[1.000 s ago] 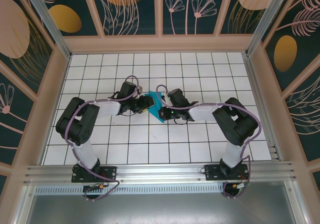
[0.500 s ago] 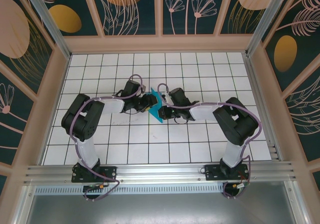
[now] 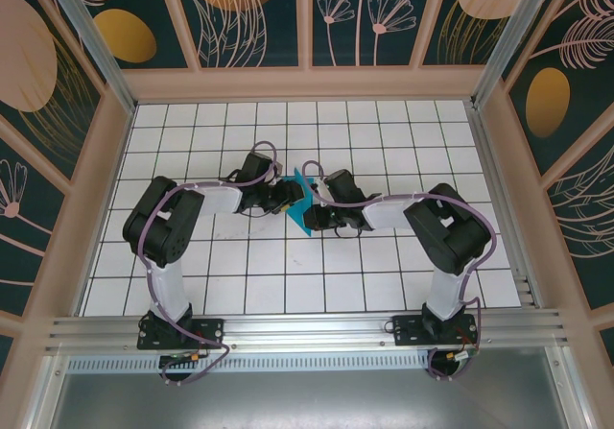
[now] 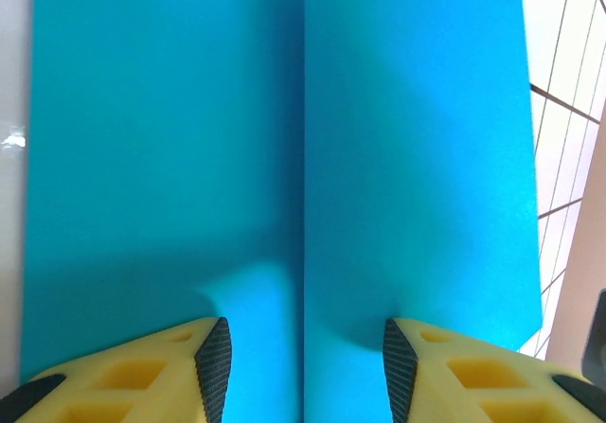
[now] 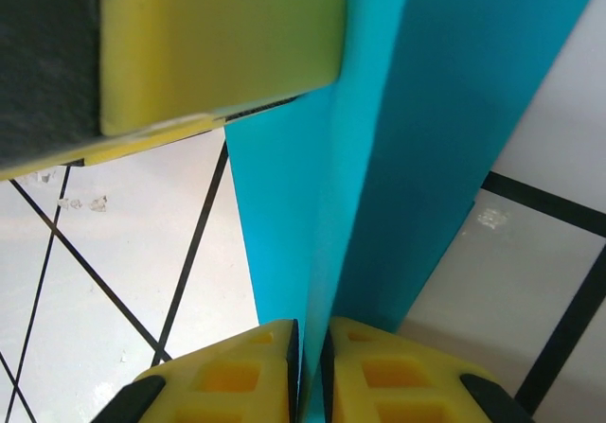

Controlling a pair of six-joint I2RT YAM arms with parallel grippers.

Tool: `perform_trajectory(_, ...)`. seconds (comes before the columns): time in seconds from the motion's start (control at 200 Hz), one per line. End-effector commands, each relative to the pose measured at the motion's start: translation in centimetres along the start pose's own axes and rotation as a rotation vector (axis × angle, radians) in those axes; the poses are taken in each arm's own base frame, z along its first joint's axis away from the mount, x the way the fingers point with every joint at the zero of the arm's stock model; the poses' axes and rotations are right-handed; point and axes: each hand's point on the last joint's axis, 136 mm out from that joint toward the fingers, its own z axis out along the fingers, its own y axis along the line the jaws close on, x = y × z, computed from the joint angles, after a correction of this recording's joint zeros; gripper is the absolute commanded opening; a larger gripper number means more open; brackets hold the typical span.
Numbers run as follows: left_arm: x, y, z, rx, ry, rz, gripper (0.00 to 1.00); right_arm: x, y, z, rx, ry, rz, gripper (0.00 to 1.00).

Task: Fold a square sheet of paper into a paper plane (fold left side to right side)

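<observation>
top view: the teal paper sits just above the middle of the frame, resting on the white gridded table and partly folded. the left gripper meets it from the left and the right gripper from the right. how wide either one is open is too small to tell here.

left wrist view: the paper covers most of the frame, with one straight crease running top to bottom down the middle. the left gripper is about half open, with a yellow finger on each side of the crease at the bottom edge. it pinches nothing, and i cannot tell whether the tips touch the sheet.

right wrist view: the right gripper, at the bottom of the frame, is closed almost fully on the folded edge of the paper. the other arm's yellow finger is at the upper left, against the sheet.

the paper looks light, thin and floppy. it should crease or tear easily and may slip from smooth pads. a hold close to the crease or an edge, with a light pinch, seems safest.
</observation>
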Motion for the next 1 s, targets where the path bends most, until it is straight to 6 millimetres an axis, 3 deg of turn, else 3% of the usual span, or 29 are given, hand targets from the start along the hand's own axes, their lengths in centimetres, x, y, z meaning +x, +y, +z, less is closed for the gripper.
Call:
perform_trajectory(0.0,0.9,3.2,1.0,-0.118,0.02,-0.001,0.48,-0.6,0.6,-0.2,-0.031,-0.012,-0.005,0.19)
perform_trajectory(0.18,1.2,4.5,1.1,-0.164,0.022,-0.006,0.47,-0.9,0.9,-0.4,-0.049,-0.019,-0.005,0.23)
perform_trajectory(0.43,1.2,4.7,1.1,-0.172,0.02,-0.007,0.47,-1.2,1.2,-0.7,-0.064,-0.023,-0.008,0.25)
perform_trajectory(0.641,1.2,4.9,1.1,-0.179,0.018,-0.008,0.47,-1.2,1.2,-0.4,-0.069,-0.019,-0.006,0.16)
perform_trajectory(0.871,1.2,5.2,1.1,-0.19,0.017,-0.01,0.47,-1.5,1.3,-0.8,-0.085,-0.026,-0.006,0.14)
perform_trajectory(0.996,1.3,5.4,1.1,-0.198,0.019,-0.01,0.47,-1.7,1.3,-0.9,-0.089,-0.027,-0.005,0.21)
